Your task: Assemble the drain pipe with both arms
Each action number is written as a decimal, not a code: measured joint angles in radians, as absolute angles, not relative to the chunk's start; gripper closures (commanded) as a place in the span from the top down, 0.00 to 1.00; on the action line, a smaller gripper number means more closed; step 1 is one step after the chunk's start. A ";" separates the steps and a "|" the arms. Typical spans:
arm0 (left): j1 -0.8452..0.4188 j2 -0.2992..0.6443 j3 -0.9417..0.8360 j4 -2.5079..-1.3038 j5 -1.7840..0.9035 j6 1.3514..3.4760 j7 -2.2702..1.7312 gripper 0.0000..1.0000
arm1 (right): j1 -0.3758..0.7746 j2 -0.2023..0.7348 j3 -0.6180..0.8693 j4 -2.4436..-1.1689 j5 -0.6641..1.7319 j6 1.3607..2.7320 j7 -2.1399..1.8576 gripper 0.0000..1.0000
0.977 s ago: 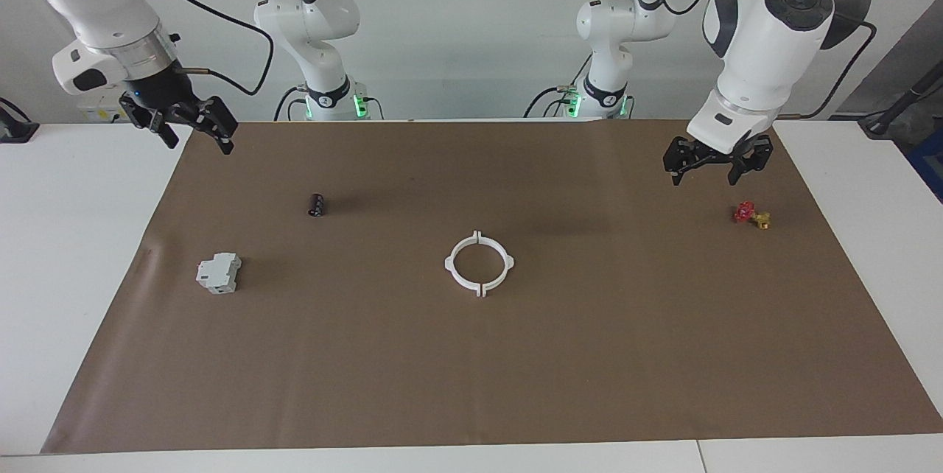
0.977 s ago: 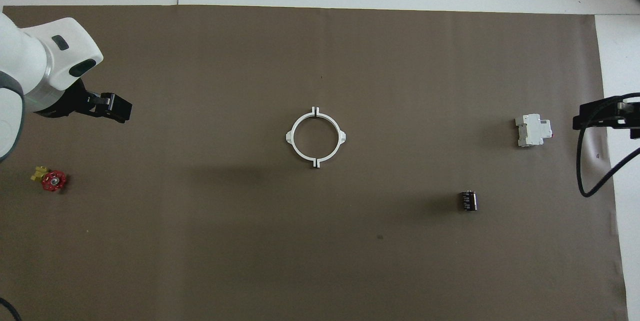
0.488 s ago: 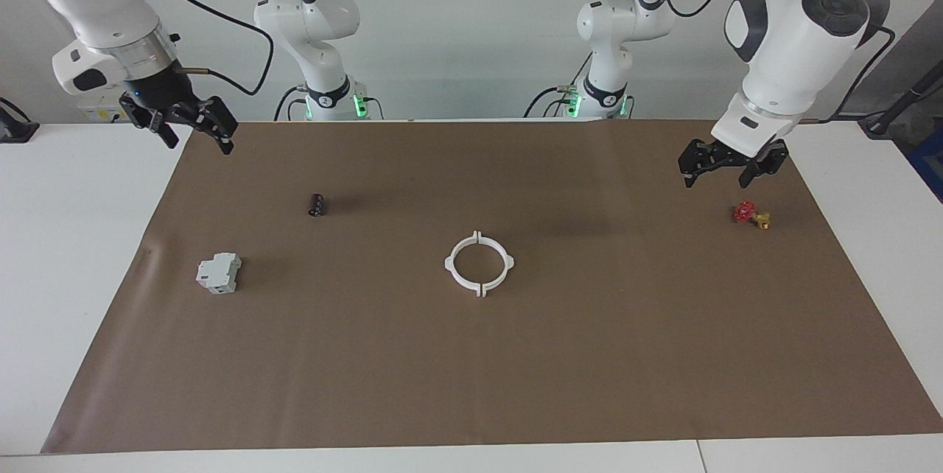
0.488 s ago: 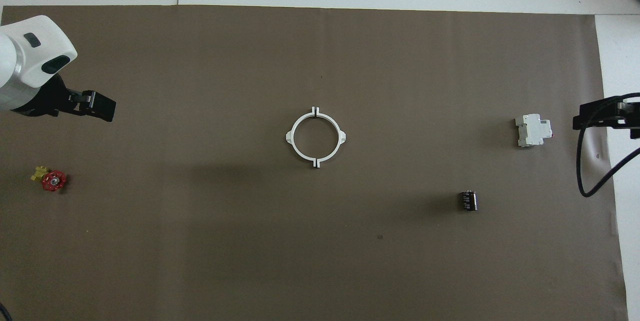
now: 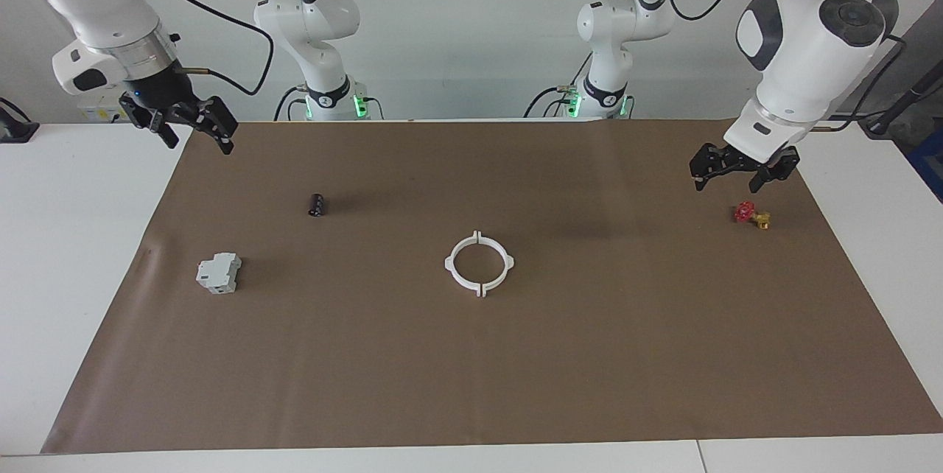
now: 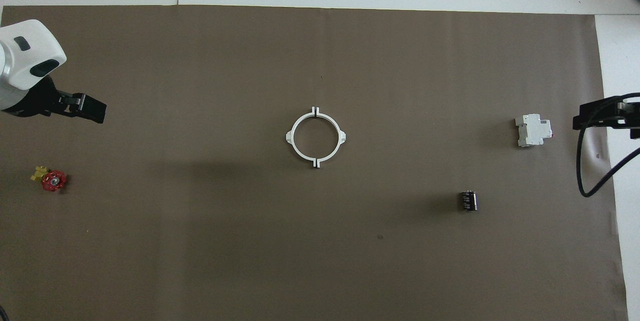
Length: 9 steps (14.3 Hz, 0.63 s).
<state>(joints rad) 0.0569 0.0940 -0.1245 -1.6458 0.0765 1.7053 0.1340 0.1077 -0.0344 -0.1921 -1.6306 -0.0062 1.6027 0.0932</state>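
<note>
Lying at the middle of the brown mat [image 5: 516, 384], the drain pipe [image 5: 479, 264] shows as two white half-rings set end to end in a closed ring, flat on the tabletop [image 5: 66, 237], with small tabs at both joints and on its sides.

Taking that ring as the landmark: a grey-white boxy block [image 5: 219, 272] sits well apart from it toward the right arm's end of the tabletop, about as far from the robots as the ring. A small dark cylinder [image 5: 316, 205] lies between ring and block but nearer to the robots. A red and yellow valve piece [image 5: 751, 215] rests well apart from the ring toward the left arm's end, also nearer to the robots. Nothing touches the ring or crowds it; bare mat surrounds it on every side, narrowest on the side away from the robots.

The left gripper [image 5: 744, 169] hangs in the air over the mat just beside the valve piece, fingers spread and holding nothing. The right gripper [image 5: 193, 127] hovers over the mat's edge at the right arm's end, well apart from the ring, its fingers likewise spread and empty.

No writing on any of the parts can be read.
</note>
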 measured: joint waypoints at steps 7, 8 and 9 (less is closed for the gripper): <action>0.035 0.086 -0.065 -1.642 -0.016 1.712 0.191 1.00 | 0.108 -0.034 -0.192 -1.631 -0.006 1.603 0.093 1.00; 0.026 0.086 -0.064 -1.641 -0.018 1.713 0.166 1.00 | 0.108 -0.034 -0.192 -1.631 -0.006 1.603 0.093 1.00; 0.017 0.085 -0.063 -1.640 -0.018 1.713 0.137 1.00 | 0.108 -0.034 -0.192 -1.631 -0.006 1.603 0.093 1.00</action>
